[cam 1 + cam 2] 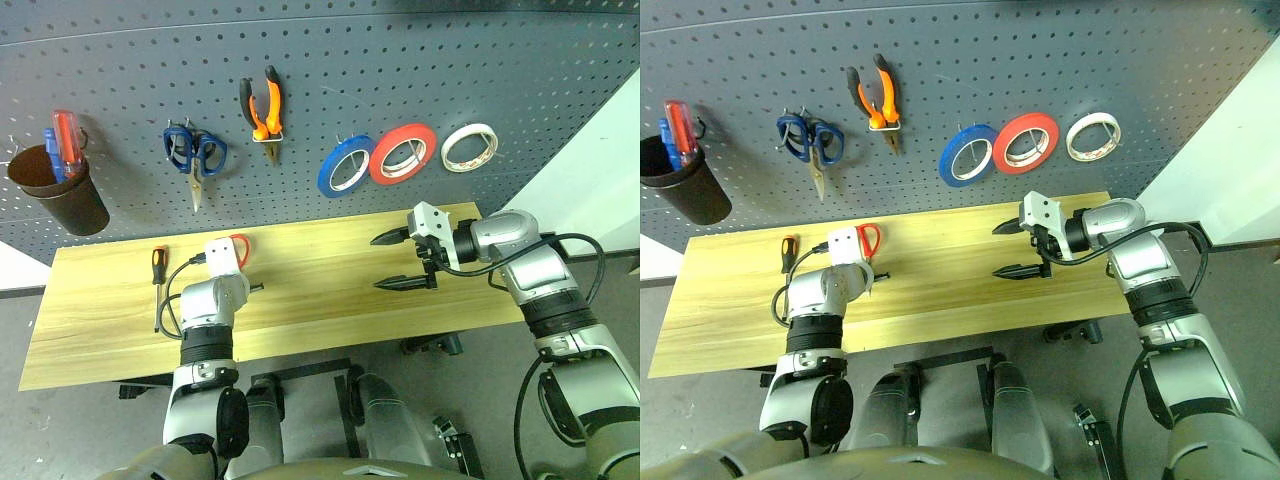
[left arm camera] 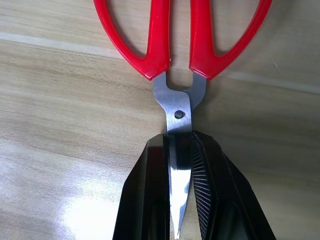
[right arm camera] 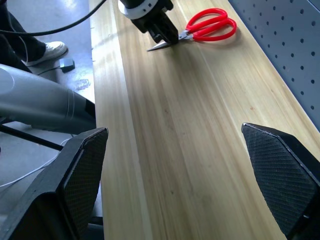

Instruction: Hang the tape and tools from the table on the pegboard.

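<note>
Jaws of the left gripper (image 2: 180, 200) clamp the blades of the red-handled scissors (image 2: 181, 45) lying apparently flat on the tabletop (image 1: 330, 290) below the pegboard (image 1: 400, 60), while the right gripper (image 1: 402, 260), jaws wide apart, hovers right of the scissors.

Left gripper (image 2: 181, 200) clamped across the steel blades of the red-handled scissors (image 2: 178, 60), just beyond the pivot rivet. The scissors lie flat on the light wooden table (image 2: 65, 125), red handle loops extending away from the gripper, blade tips between its fingers.
</note>
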`<state>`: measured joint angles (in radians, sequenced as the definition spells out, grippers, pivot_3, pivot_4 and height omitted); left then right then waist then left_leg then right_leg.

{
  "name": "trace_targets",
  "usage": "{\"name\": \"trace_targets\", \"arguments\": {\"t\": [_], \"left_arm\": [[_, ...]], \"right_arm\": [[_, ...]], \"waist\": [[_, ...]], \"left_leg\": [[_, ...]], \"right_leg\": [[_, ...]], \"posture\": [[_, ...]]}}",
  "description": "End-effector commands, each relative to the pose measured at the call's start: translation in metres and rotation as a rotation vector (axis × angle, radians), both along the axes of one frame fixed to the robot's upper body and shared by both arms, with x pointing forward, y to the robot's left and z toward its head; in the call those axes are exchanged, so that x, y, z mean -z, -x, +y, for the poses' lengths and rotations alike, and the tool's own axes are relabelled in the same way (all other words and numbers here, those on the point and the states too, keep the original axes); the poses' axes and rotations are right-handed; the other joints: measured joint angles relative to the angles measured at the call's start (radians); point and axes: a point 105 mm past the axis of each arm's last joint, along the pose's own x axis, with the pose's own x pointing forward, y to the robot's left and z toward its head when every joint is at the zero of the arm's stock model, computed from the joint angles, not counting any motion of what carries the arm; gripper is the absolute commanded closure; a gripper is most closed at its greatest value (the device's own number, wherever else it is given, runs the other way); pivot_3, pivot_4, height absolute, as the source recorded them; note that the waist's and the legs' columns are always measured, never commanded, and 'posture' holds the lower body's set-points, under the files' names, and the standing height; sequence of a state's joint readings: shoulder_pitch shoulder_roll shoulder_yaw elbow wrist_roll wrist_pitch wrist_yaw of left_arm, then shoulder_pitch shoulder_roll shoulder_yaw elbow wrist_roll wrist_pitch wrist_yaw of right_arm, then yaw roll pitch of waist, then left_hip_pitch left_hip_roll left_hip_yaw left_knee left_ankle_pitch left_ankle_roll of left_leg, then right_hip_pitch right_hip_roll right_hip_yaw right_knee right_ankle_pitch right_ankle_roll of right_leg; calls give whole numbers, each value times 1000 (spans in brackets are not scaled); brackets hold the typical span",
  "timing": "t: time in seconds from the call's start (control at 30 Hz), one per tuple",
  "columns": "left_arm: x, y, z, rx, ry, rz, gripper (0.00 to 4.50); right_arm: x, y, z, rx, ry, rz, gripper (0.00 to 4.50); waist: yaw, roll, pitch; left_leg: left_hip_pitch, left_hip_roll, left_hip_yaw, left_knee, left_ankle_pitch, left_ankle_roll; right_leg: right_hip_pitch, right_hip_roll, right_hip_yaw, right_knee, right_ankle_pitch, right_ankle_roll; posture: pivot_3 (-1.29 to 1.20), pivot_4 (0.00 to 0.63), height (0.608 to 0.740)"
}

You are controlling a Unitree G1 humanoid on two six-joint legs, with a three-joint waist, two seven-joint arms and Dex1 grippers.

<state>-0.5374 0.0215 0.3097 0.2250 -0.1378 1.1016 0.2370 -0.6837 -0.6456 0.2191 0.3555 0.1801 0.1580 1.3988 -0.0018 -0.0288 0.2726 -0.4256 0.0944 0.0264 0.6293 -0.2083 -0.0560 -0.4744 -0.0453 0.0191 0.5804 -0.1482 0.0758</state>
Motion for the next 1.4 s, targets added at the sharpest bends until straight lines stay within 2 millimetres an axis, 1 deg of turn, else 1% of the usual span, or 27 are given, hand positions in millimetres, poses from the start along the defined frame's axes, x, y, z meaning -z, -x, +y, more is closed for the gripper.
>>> {"name": "trace_targets", "arguments": {"t": [0.03,0.13,0.23,0.33,0.47,0.6,0.7,0.77,0.93,1.07,1.13,1.2,1.27,1.3,1.33,1.4], "left_arm": [[2,13,-7,151,-20,26,4200],[-7,30,10,275,-98,-15,4200],[-12,40,26,343,-133,-75,4200],[-10,55,36,400,-166,-107,4200],[-16,75,36,497,-191,-213,4200],[-34,88,27,636,-219,-412,4200],[-48,90,28,633,-212,-523,4200],[-56,92,23,699,-253,-596,4200],[-78,95,20,657,-258,-762,4200],[-94,100,18,646,-293,-861,4200],[-102,105,17,650,-341,-921,4200],[-108,106,21,610,-388,-972,4200],[-116,105,22,600,-440,-1037,4200],[-120,105,22,597,-454,-1066,4200],[-123,104,23,587,-456,-1089,4200],[-129,101,25,567,-461,-1128,4200]], "right_arm": [[-13,1,0,-11,-33,-48,0],[-21,6,3,-36,-66,-44,0],[-34,8,7,-29,-140,-30,0],[-45,8,9,-16,-197,-17,0],[-49,11,6,-24,-199,-28,0],[-54,14,6,-11,-231,-38,0],[-59,18,8,-13,-268,-37,0],[-65,20,9,-8,-306,-36,0],[-83,27,11,-29,-377,-43,0],[-93,31,12,-62,-387,-58,0],[-98,33,13,-82,-391,-68,0],[-104,33,15,-96,-402,-85,0],[-109,32,18,-106,-414,-104,0],[-112,31,19,-111,-420,-111,0],[-114,31,20,-116,-425,-115,0],[-117,29,21,-117,-433,-121,0]], "waist": [[-6,0,0],[-12,0,0],[-15,0,0],[-10,0,0],[-9,-2,-2],[-7,-3,-3],[-2,-3,-6],[-2,-4,-10],[-5,-3,-26],[-5,-3,-52],[-6,-3,-68],[-6,2,-81],[-6,3,-98],[-6,6,-110],[-5,8,-124],[-1,8,-147]], "left_leg": [[0,0,0,0,0,0],[-2,0,0,0,0,0],[-1,0,0,-3,0,0],[-2,0,-1,-2,0,0],[-2,0,0,1,0,-1],[-5,-1,1,1,-2,-3],[-6,-1,1,0,-2,-3],[-6,-1,1,-1,-2,-3],[-6,0,1,0,-1,-2],[-6,0,1,0,-1,-2],[-6,0,1,0,-1,-2],[-5,0,1,0,-1,-2],[-2,0,2,0,-1,-2],[-1,0,2,0,-2,-2],[-1,1,2,-1,-2,-4],[0,1,2,-2,-2,-4]], "right_leg": [[0,0,0,0,0,0],[0,0,0,-1,0,1],[-3,1,1,0,0,0],[-3,1,1,1,0,-1],[-1,-1,1,-4,0,-1],[-2,-2,1,-7,0,-1],[-3,-2,0,-7,1,-2],[-3,-1,0,-7,1,-2],[-1,-1,0,-10,3,1],[1,-1,0,-13,5,3],[2,-1,0,-16,7,3],[5,-1,0,-20,9,4],[10,-1,0,-26,13,4],[11,-1,0,-28,14,5],[14,0,-1,-33,16,6],[17,0,-2,-36,19,4]], "posture": [[75,262,740],[76,248,740],[87,227,740],[92,212,740],[102,188,740],[111,170,740],[120,148,740],[124,134,740],[135,106,740],[146,79,740],[153,67,740],[161,40,740],[174,15,740],[181,7,740],[185,2,740],[203,0,740]]}}
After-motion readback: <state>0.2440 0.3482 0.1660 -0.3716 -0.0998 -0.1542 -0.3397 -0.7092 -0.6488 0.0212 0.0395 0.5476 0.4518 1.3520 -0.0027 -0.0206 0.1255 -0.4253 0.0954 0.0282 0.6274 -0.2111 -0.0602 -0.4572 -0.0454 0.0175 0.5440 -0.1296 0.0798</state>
